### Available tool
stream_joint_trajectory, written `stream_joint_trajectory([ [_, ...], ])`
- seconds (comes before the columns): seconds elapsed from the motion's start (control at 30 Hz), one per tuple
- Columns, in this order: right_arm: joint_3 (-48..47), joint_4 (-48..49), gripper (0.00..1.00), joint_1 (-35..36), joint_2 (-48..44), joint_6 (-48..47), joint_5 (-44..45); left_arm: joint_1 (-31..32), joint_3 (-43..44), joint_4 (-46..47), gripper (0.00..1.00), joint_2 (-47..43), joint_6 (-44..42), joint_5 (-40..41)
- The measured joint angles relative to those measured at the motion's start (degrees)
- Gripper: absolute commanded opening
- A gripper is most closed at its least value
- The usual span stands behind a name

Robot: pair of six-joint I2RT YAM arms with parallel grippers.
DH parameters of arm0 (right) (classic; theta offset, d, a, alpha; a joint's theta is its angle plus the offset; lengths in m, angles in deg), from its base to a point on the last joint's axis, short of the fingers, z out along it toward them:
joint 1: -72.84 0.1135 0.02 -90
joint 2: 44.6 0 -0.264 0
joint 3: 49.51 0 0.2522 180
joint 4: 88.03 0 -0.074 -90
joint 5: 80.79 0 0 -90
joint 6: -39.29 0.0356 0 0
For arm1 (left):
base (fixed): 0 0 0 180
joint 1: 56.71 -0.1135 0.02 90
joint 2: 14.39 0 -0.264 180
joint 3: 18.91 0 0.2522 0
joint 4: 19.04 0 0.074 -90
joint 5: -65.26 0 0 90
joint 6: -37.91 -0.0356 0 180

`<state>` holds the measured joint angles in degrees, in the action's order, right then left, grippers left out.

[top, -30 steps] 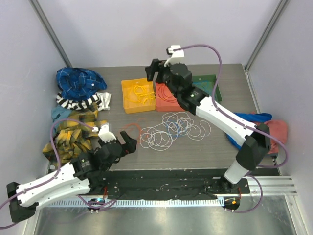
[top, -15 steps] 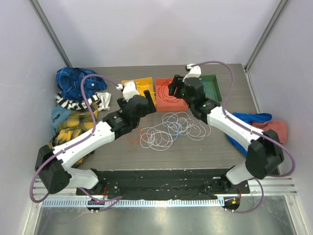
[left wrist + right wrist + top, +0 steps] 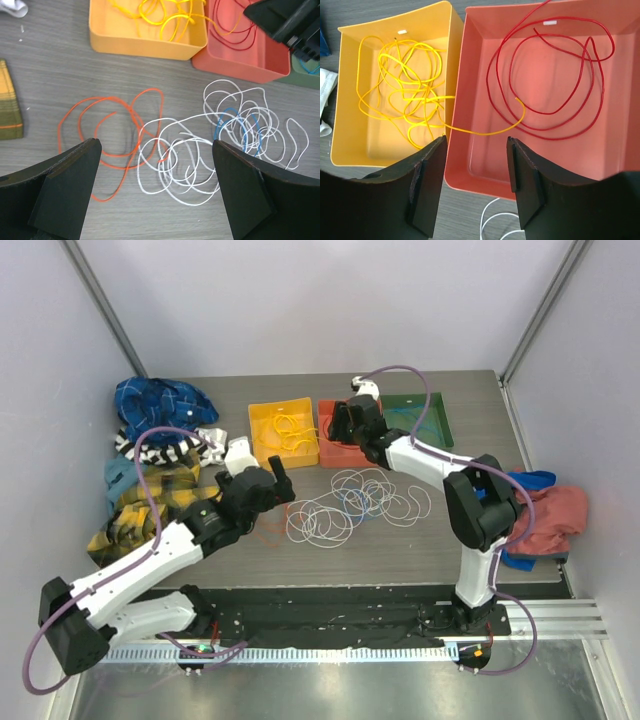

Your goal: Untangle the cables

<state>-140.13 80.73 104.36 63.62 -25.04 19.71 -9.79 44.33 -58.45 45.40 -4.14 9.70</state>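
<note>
A tangle of white cables (image 3: pixel 350 505) with a blue cable (image 3: pixel 235 125) in it lies mid-table; it also shows in the left wrist view (image 3: pixel 190 160). An orange cable (image 3: pixel 110 140) lies loose to its left. Yellow cables (image 3: pixel 405 90) lie in the yellow tray (image 3: pixel 350 145); one end trails over the wall into the red tray (image 3: pixel 485 165), which holds a red cable (image 3: pixel 555 75). My left gripper (image 3: pixel 278 480) is open and empty above the orange and white loops (image 3: pixel 155 147). My right gripper (image 3: pixel 340 425) is open and empty over the seam between the two trays (image 3: pixel 476 145).
A green tray (image 3: pixel 425 415) stands right of the red one. Blue, striped and yellow plaid cloths (image 3: pixel 155 455) are piled along the left edge. Red and blue cloths (image 3: pixel 550 515) lie at the right edge by the right arm's base.
My left gripper has pulled back from the yellow tray toward the near left, over the orange cable. My right gripper has shifted a little left to the red tray's left edge.
</note>
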Motion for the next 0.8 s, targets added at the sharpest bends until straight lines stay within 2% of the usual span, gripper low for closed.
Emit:
stream_joint_trajectory([
  [0.2, -2.49, 0.11, 0.58, -0.11, 2.45, -0.26, 0.15, 0.0, -5.73, -1.46, 0.99, -5.31, 1.36, -0.04],
  [0.57, -7.21, -0.13, 0.57, -0.7, 10.1, -1.64, 0.92, 0.0, -9.9, -2.58, 0.99, -5.53, 5.44, -2.34],
  [0.8, -7.45, -0.42, 0.56, -1.03, 10.78, -2.01, 1.97, 0.0, -10.78, -2.64, 0.99, -5.31, 6.14, -3.08],
])
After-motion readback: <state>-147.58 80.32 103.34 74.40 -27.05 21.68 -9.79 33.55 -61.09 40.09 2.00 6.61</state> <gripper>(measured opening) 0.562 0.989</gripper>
